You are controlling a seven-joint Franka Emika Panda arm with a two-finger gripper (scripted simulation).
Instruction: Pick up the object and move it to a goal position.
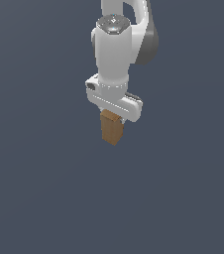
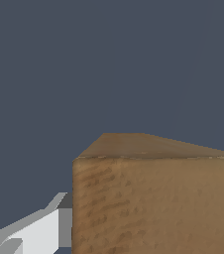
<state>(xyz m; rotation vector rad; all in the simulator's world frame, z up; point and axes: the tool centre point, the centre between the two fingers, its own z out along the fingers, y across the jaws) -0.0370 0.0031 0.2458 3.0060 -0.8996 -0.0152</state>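
Block [image 1: 112, 128] hung upright beneath the white tool [image 1: 115, 110], which appeared clamped on its upper end, clear of any surface. With only 1 short hold near the top, it could swing or slip free during transit.

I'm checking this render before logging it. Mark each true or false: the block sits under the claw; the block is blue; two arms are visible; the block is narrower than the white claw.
1. The wooden block sits directly under the claw: true.
2. The block is blue: false, it is brown-orange with faint grain.
3. Two arms are visible: false, only one white arm shows.
4. The block is narrower than the claw: true.
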